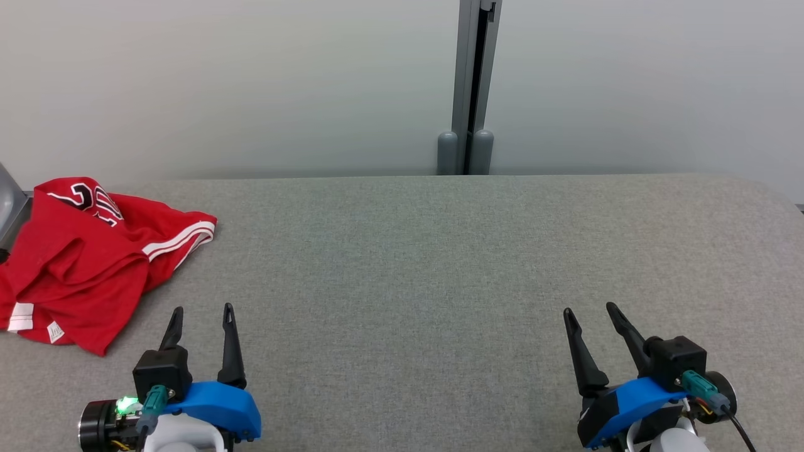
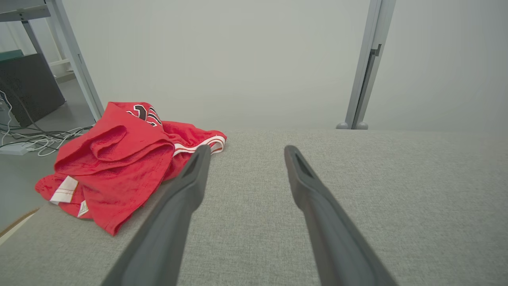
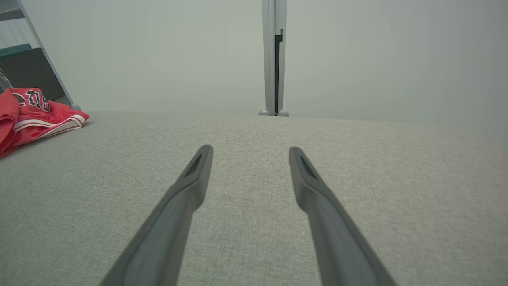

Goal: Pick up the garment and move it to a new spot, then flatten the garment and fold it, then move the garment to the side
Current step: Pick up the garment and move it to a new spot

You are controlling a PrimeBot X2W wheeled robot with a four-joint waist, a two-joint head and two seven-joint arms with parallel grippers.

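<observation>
- Red sports garment (image 1: 94, 263): crumpled heap with white striped trim, black lettering and two white labels. Lies at the far-left edge of the grey fabric tabletop (image 1: 402, 251), possibly overhanging that edge in the left wrist view.
- Left gripper (image 1: 202, 311): fingers spread wide, nothing between them. Sits at the near left, tips pointing toward the far wall.
- Right gripper (image 1: 590, 309): fingers likewise spread and empty. Sits at the near right, well apart from the garment, with bare tabletop between.
- Grey upright post (image 1: 471, 88): stands behind the tabletop's far edge, clear of the work.
- Governing relation: garment ahead and to the left of the left gripper, its nearest hem near the left finger but not touching. Heap's long axis roughly diagonal, from near-left corner to the far-right striped hem; only loosely readable in so bunched a pile.
- Judged status: pick-up not yet begun. Left arm clearly the nearer; likely calls for a swing leftward and forward, then down onto a raised fold.
</observation>
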